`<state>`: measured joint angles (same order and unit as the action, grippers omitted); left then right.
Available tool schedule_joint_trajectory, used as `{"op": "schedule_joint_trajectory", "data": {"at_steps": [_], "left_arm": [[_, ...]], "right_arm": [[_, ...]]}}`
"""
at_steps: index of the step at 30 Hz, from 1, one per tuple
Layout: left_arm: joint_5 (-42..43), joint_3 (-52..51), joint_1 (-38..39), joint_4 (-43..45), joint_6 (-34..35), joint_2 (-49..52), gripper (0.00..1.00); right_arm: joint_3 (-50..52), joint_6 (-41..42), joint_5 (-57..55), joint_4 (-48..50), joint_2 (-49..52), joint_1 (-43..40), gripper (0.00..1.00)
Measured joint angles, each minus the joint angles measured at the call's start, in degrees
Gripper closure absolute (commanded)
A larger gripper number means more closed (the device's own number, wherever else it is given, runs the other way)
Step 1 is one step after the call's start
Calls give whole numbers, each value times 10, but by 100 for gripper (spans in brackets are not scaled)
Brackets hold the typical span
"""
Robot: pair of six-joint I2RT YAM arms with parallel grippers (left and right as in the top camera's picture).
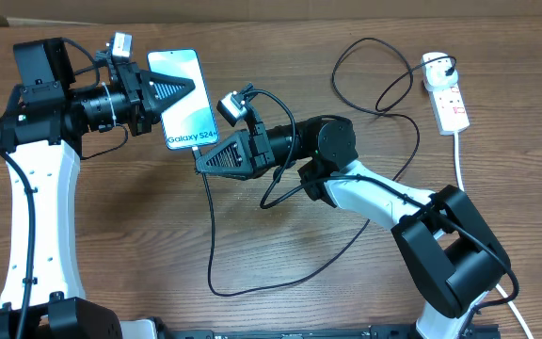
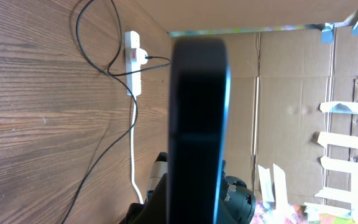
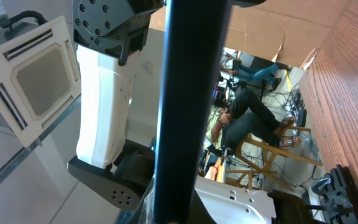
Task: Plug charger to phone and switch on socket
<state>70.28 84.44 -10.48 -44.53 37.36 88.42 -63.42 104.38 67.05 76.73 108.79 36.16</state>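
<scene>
- Broadly, the bench (image 1: 139, 268) carries only the socket and the loose cable; the phone is raised off it, lying flat between the two arms.
- Left claw (image 1: 188, 88): pressed together on the phone (image 1: 191, 118), one finger over the screen. Its wrist view shows the phone edge-on.
- Right claw (image 1: 201, 160): pressed together at the phone's lower end. I cannot tell whether it pinches the phone's edge or the connector.
- Socket (image 1: 450, 104): far right on the bench, well apart from both claws.
- Charger (image 1: 437, 64): the plug sits in the socket, and the cable loops across the bench and up under the right claw. The tip is hidden there.
- Step in hand, as I judge it: mating the tip with the phone's port. Whether it is seated cannot be told.
- Next: confirm the seating, then free one claw to reach right and press the red switch (image 1: 456, 111).
</scene>
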Motion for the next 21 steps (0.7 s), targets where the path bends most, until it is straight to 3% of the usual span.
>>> {"op": "schedule_joint_trajectory", "data": {"at_steps": [21], "left_arm": [[0, 0, 5, -5, 0, 0, 96]], "right_arm": [[0, 2, -11, 0, 0, 3, 96]]}}
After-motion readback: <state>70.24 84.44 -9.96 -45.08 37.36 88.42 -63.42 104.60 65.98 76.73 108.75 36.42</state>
